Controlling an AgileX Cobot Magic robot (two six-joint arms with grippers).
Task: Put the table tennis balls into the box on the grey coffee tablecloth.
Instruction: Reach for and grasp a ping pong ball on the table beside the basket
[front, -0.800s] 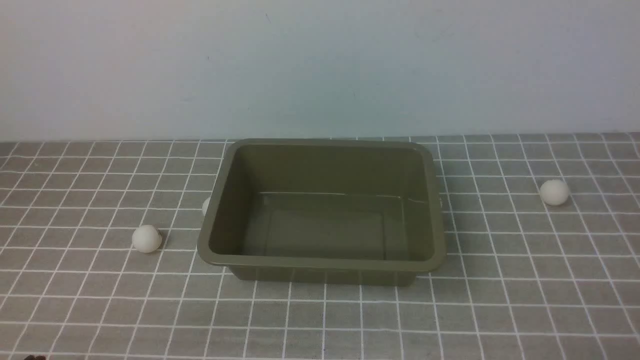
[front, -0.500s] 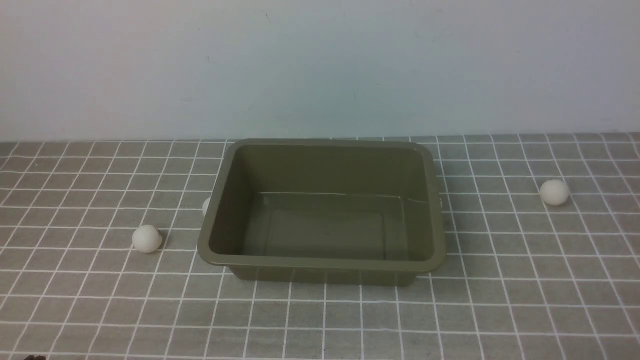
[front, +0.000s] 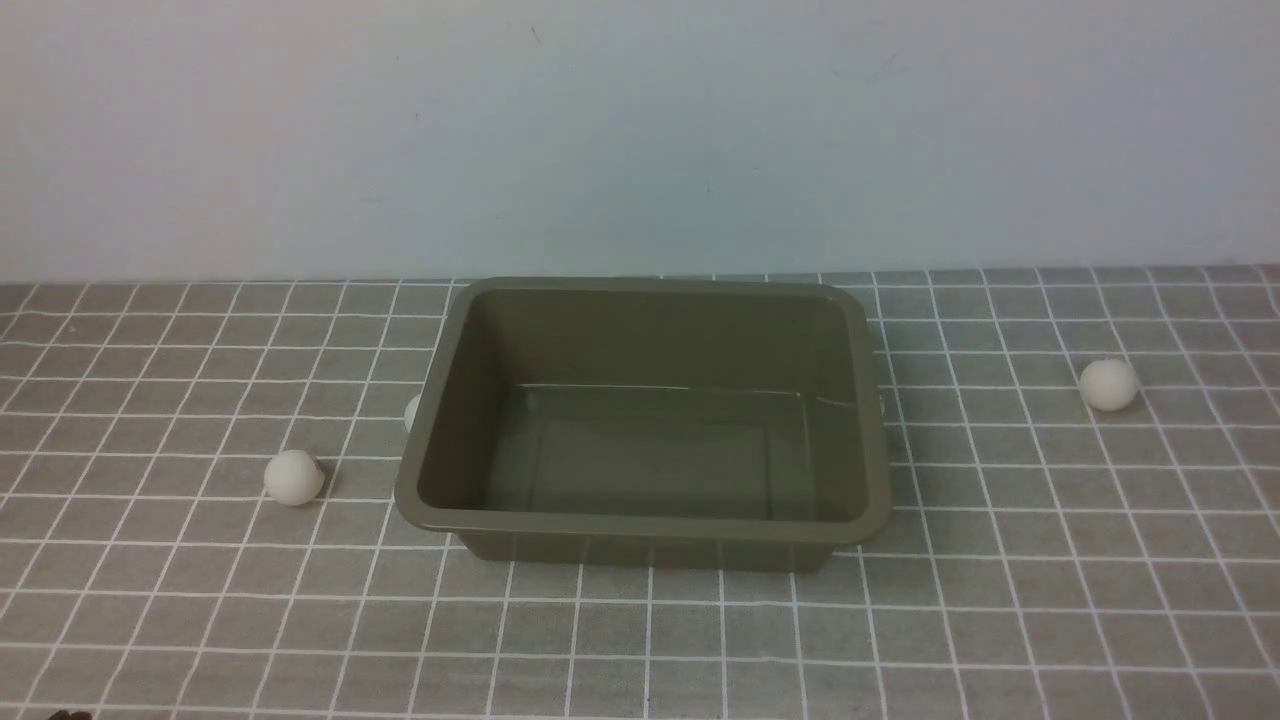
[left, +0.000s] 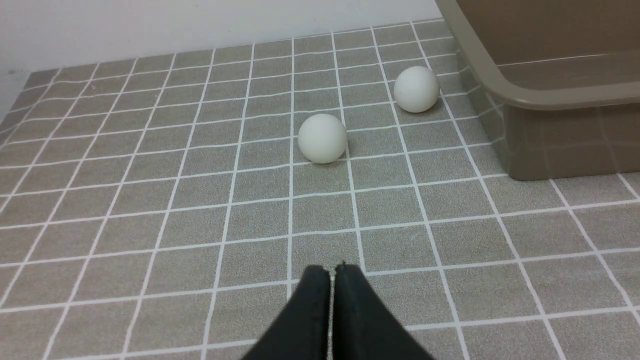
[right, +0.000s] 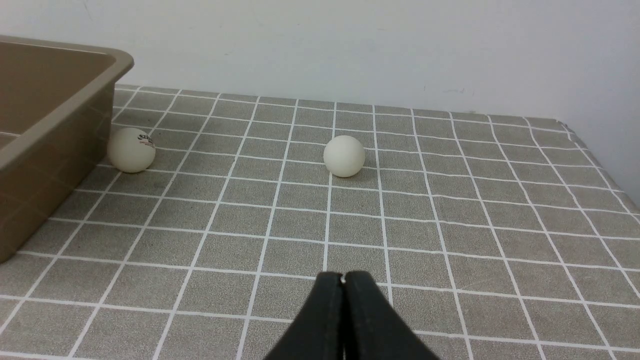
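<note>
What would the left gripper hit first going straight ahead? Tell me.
Probably the nearer white ball, which lies almost dead ahead of the shut left gripper on the cloth. The other ball and the box sit off that line. Depth is hard to judge.

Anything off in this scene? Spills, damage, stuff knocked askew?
Nothing stands out. The box sits upright and empty on the flat cloth. Two balls lie on the cloth to its left and two more to its right, all intact. The left gripper and right gripper are shut, holding nothing.
</note>
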